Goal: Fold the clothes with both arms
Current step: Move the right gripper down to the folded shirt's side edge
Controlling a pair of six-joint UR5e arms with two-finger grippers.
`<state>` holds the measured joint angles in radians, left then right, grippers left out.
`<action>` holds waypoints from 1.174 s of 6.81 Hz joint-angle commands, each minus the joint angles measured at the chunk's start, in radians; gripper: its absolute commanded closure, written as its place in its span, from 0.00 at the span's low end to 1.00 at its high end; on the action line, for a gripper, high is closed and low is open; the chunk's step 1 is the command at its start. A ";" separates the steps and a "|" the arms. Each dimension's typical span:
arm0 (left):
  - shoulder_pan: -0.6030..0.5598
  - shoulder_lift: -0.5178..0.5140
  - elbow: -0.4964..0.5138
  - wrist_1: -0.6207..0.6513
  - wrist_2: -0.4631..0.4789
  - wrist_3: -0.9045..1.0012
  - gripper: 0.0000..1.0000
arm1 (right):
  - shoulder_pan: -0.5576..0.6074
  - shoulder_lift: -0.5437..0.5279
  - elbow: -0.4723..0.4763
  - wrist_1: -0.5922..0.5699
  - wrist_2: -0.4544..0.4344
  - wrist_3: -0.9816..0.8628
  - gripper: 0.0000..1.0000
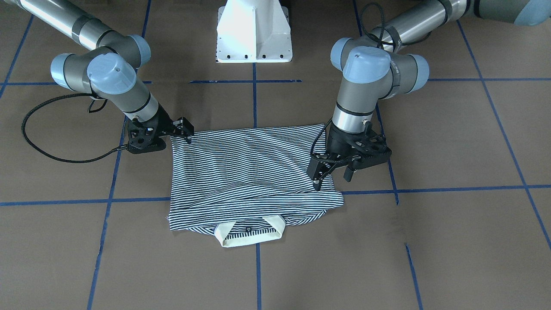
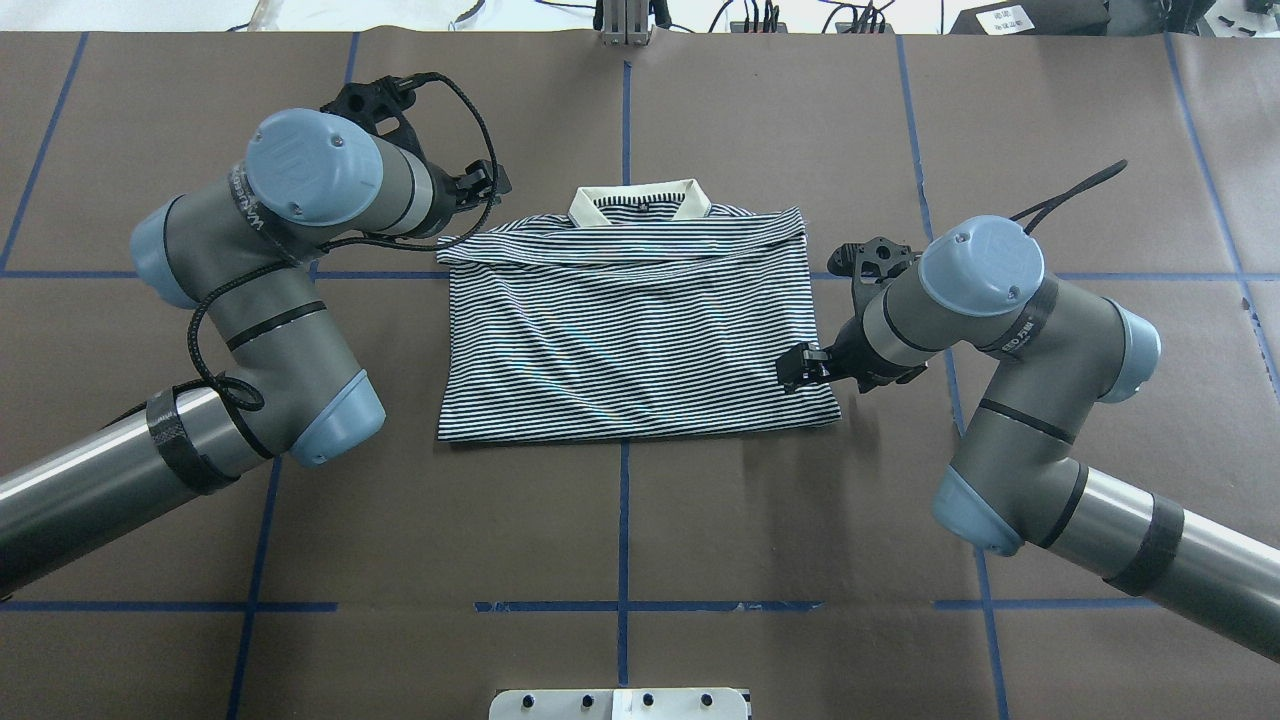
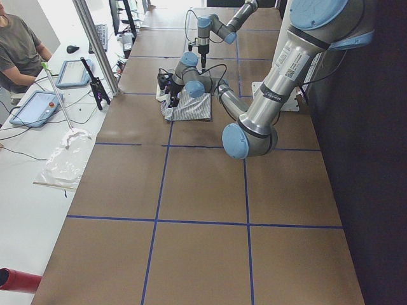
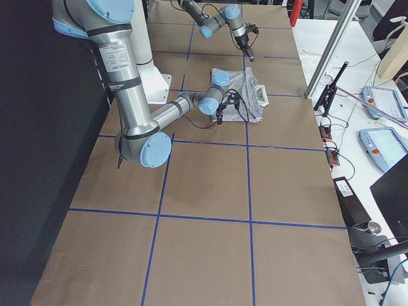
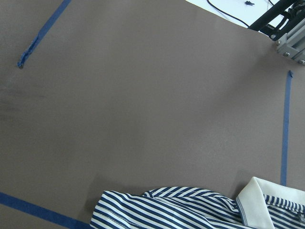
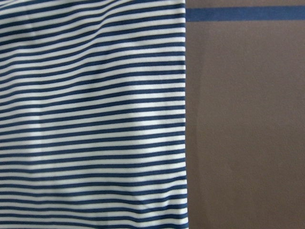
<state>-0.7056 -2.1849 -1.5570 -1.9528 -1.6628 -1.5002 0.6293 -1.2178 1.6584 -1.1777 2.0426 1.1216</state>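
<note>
Striped polo shirt (image 2: pixel 630 340) lying flat on the brown table (image 2: pixel 620 520), folded into a rectangle, its cream collar (image 2: pixel 640 203) poking out at the edge far from my base. My left pincer (image 1: pixel 332 181) is spread wide, one fingertip right over the shirt's side edge, up near the collar end. My right pincer (image 2: pixel 803 368) sits low over the opposite side edge, closer to the hem. Whether it is spread or pressed together, I cannot tell.

Left arm (image 2: pixel 280 340) and right arm (image 2: pixel 1040 400): grey metal tubes, light-blue rounded joint caps, black tape bands, looping black braided cables. Left tool (image 1: pixel 332 180) and right tool (image 1: pixel 188 134): black, skeletal, two-fingered.
</note>
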 commanded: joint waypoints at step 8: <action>0.000 -0.001 -0.005 0.000 0.000 -0.002 0.00 | -0.014 -0.038 0.064 -0.008 0.017 0.001 1.00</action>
<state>-0.7056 -2.1853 -1.5583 -1.9539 -1.6628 -1.5006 0.6107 -1.2291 1.6866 -1.1855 2.0534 1.1223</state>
